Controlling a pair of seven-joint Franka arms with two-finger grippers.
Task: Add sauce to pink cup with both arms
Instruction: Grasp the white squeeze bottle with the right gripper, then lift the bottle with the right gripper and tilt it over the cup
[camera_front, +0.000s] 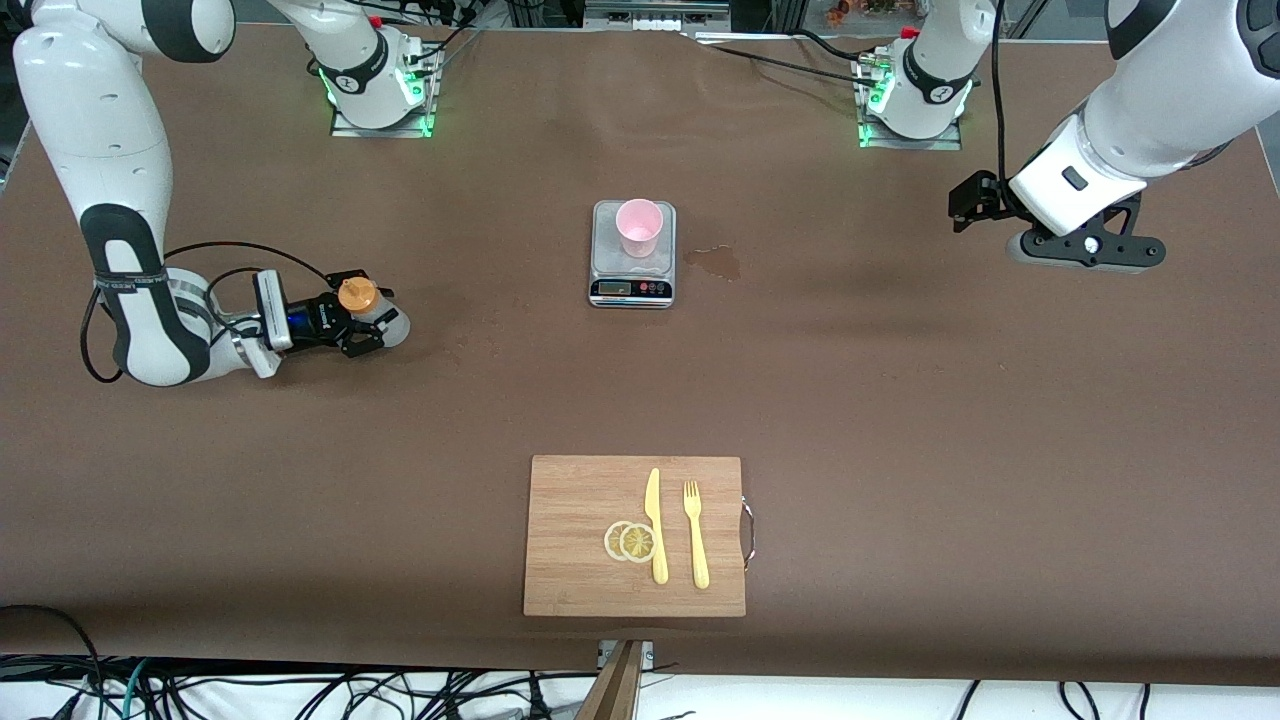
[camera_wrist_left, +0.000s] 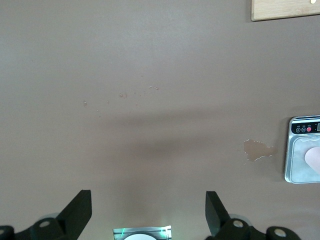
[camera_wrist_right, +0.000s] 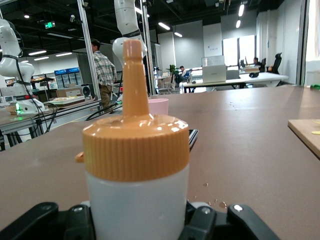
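Right wrist view: sauce bottle (camera_wrist_right: 136, 200), translucent whitish plastic, ribbed orange cap, conical nozzle, upright between right gripper (camera_front: 362, 318) jaws, pinched at its body. Pink cup (camera_front: 639, 227), smooth tapered plastic, on steel scale (camera_front: 632, 280). Left gripper (camera_wrist_left: 148, 212) waits, jaws spread.

This is looking like a robot lab inside a big office hall. Two white robot arms (camera_front: 110, 200) are sitting bolted to a brown table (camera_front: 900, 420), with cables (camera_front: 300, 690) hanging off its edge. Long ceiling lights (camera_wrist_right: 165, 25) are shining, and a man (camera_wrist_right: 104, 75) is standing among desks and other robots.
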